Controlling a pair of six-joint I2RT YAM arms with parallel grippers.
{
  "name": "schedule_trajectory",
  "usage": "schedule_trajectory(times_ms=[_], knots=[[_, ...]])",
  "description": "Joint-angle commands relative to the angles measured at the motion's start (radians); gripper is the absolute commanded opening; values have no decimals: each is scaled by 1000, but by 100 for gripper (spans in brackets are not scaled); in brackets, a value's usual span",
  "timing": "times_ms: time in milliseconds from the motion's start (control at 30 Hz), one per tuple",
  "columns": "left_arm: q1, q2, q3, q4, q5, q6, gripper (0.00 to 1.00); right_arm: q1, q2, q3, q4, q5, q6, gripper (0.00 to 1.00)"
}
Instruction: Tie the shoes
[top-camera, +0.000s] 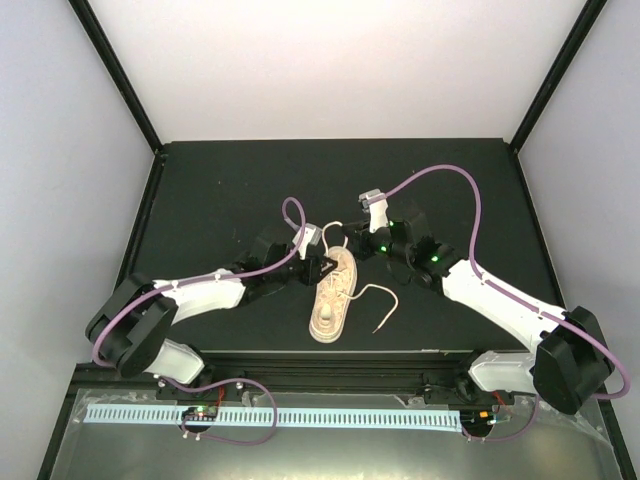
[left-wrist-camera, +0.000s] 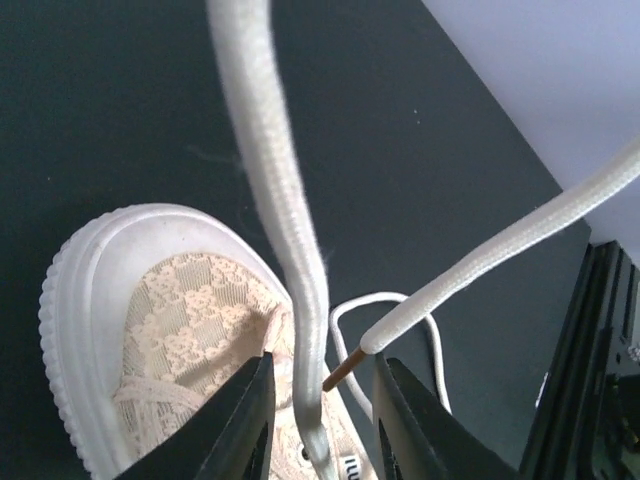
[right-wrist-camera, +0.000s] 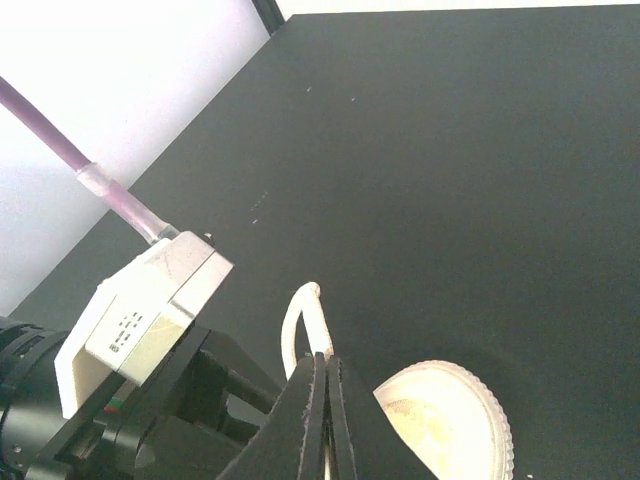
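White walls close in a black tabletop (top-camera: 220, 190). The shoe (top-camera: 332, 305) lies flat about midway between the left and right edges, nearer the near edge, with its toe toward the far edge.

The tying looks to be at an early stage, as no knot or bow shows anywhere. The right claw (right-wrist-camera: 322, 360), at the toe, is clenched on a small loop (right-wrist-camera: 300, 320) of lace that pokes up past its tips. The left claw (left-wrist-camera: 320, 385) is at the toe's left side with its jaws apart. One strand (left-wrist-camera: 290, 250) runs up between them without visibly touching either, so it has no grip that I can see. A second lace end (left-wrist-camera: 480, 265) with a brown tip crosses just in front of it. Another end (top-camera: 385, 305) trails loose on the tabletop toward the right edge. Crossing, looping and pulling tight all seem left to do.

The shoe is small and low, with a beige upper in a floral lace pattern. It has a white ribbed toe cap, a pale sole and thin cream laces.
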Motion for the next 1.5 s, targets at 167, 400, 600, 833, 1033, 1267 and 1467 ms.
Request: schedule_trajectory(times_ms=[167,400,600,833,1033,1267,1467], knots=[[3,-41,6,43,-46,-35,8,5,73,111,-66,103,-37,2],[5,-64,-18,-11,-70,-51,6,5,346,296,-129,89,-29,34],[8,-60,-21,-29,-82,-58,5,5,327,276,-119,122,7,86],[10,-63,-1,-58,-61,-24,5,3,25,104,-365,211,90,86],[10,-70,-3,-59,-3,39,2,4,-130,-121,-615,241,298,82],[10,-72,-10,-77,2,45,3,6,-77,-225,-627,206,414,74],[9,-81,-23,-55,6,29,4,8,0,-248,-585,195,399,59]])
